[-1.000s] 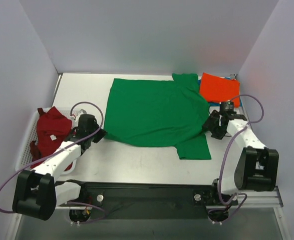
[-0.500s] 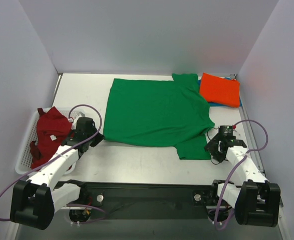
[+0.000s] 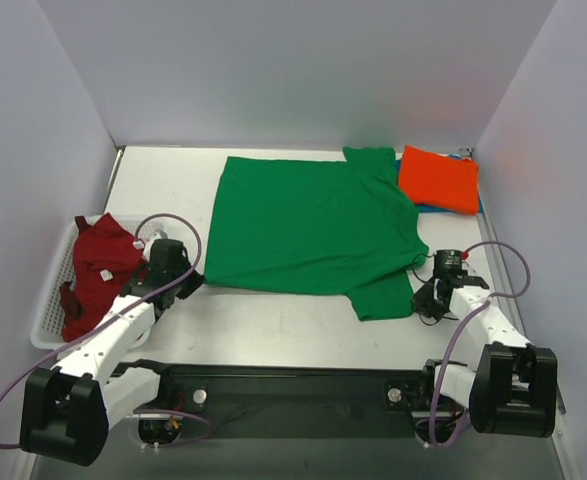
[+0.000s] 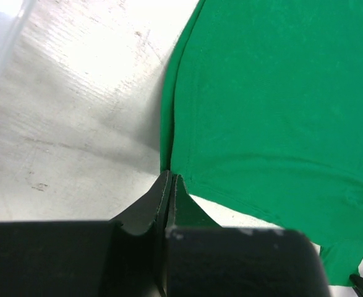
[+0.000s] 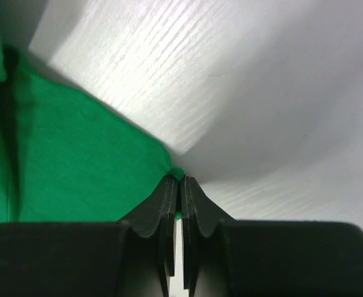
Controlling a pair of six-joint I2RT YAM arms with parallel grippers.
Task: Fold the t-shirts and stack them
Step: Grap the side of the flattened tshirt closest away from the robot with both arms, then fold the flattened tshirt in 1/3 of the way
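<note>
The bright green short-sleeved cotton t-shirt (image 3: pixel 313 225) is lying spread flat in the middle of the white table (image 3: pixel 273 330), its long axis running across the table from left to right; the hem is sitting on the left arm's side, and the two sleeves are sticking out on the right arm's side, one toward the far wall and one toward the arms. The left gripper (image 4: pixel 170 179) is sitting at the near hem corner with its fingers pressed together, and its wrist view is showing green cloth pinched between the tips; the right gripper (image 5: pixel 177 180) is sitting at the outer corner of the near sleeve, likewise pressed together on a small nip of green fabric. Each arm is thus holding the corner nearer to it; the whole body of the shirt is lying beyond both grippers, toward the far wall, with the near edge stretching between them. In my judgement the coming move is calling for both corners to be lifted together and carried along the short axis, away from the arms; uneven travel would be skewing the crease. The folded orange-red t-shirt (image 3: pixel 438 180) is resting at the far right, just beside the far sleeve; the dark red t-shirt (image 3: pixel 98 262) is lying crumpled in the white slatted plastic basket (image 3: pixel 45 315) at the left, well apart.
</note>
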